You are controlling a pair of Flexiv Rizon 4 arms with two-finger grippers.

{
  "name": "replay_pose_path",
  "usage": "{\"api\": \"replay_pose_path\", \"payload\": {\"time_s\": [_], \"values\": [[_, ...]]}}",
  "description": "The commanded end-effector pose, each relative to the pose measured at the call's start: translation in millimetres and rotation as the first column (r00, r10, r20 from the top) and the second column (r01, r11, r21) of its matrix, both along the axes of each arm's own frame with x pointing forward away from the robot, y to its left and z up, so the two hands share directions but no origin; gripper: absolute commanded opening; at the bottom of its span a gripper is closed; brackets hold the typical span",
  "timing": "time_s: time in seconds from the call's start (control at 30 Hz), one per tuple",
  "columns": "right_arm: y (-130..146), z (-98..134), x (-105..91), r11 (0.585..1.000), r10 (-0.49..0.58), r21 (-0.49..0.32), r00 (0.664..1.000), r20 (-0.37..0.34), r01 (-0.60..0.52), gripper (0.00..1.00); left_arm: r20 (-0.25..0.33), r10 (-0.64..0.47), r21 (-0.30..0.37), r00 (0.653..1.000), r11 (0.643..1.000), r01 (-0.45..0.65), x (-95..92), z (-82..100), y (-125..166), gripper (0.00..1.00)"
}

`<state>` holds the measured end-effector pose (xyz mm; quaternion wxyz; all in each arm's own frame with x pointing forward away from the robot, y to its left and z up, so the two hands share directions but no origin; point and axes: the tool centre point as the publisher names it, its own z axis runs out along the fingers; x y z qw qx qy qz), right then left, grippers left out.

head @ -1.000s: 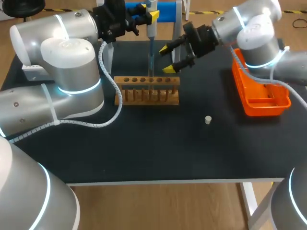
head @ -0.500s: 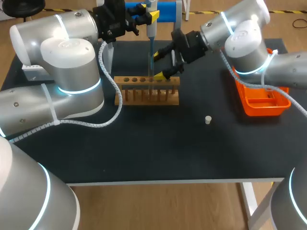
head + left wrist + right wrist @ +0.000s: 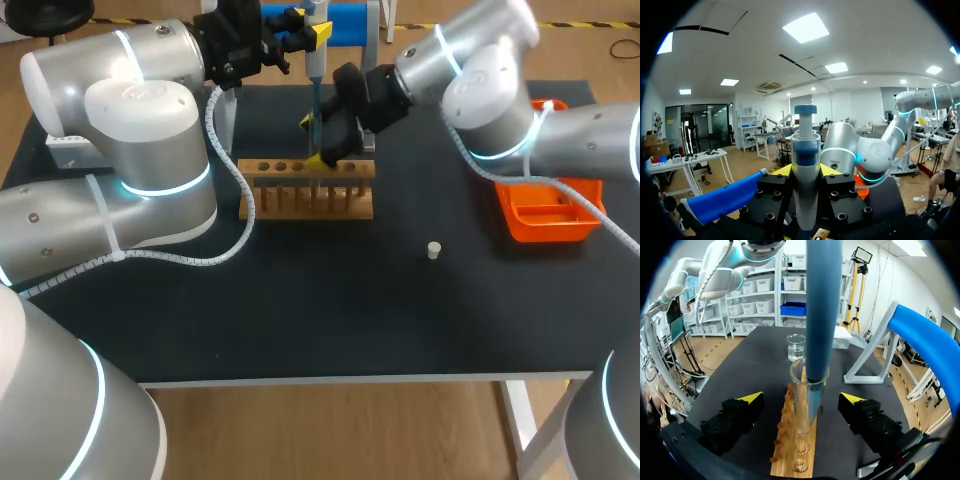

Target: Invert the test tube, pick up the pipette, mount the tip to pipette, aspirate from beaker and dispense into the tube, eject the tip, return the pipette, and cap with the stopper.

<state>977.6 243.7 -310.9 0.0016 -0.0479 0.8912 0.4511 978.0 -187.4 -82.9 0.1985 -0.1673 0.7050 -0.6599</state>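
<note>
Black tabletop (image 3: pixel 300 320) here, with a wooden test tube rack (image 3: pixel 307 190) toward the back. An orange plastic tray (image 3: pixel 545 215) sits off to the right. A small white stopper (image 3: pixel 434 250) lies on its own on the bare tabletop, in front of the gap between rack and tray and touching neither.

The left arm (image 3: pixel 130 120) comes in at the back. The left jaws are clamped on the white-and-blue pipette (image 3: pixel 806 165), gripping its barrel from both sides with the blue plunger cap sticking up above them. The pipette hangs upright over the rack, and in the right wrist view its long blue lower part (image 3: pixel 822 305) runs down into the open mouth of a clear glass test tube (image 3: pixel 801 410). That tube stands upright in the rack (image 3: pixel 795 455).

The right arm (image 3: pixel 480 70) reaches across to the same spot. The right jaws are spread wide, with one yellow fingertip (image 3: pixel 751 397) on each side of the tube and rack and clear space between them and the glass, so they're holding nothing.

A small glass beaker (image 3: pixel 796 347) stands on the tabletop just past the far end of the rack.
</note>
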Motion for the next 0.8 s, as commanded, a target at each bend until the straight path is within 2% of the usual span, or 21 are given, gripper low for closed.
{"api": "replay_pose_path", "payload": {"time_s": [0.03,0.8], "values": [[-0.8,-4.4,-0.7,1.000,-0.017,0.002,1.000,0.010,0.017,1.00,0.001,0.003,-0.003,1.000,1.000,-0.003,0.2,-0.5,-1.1,0.00],[-5.2,-13.3,-0.9,0.999,-0.049,0.009,0.999,0.022,0.049,1.00,0.001,0.003,-0.003,1.000,1.000,-0.003,0.2,-0.5,-1.1,0.00]]}}
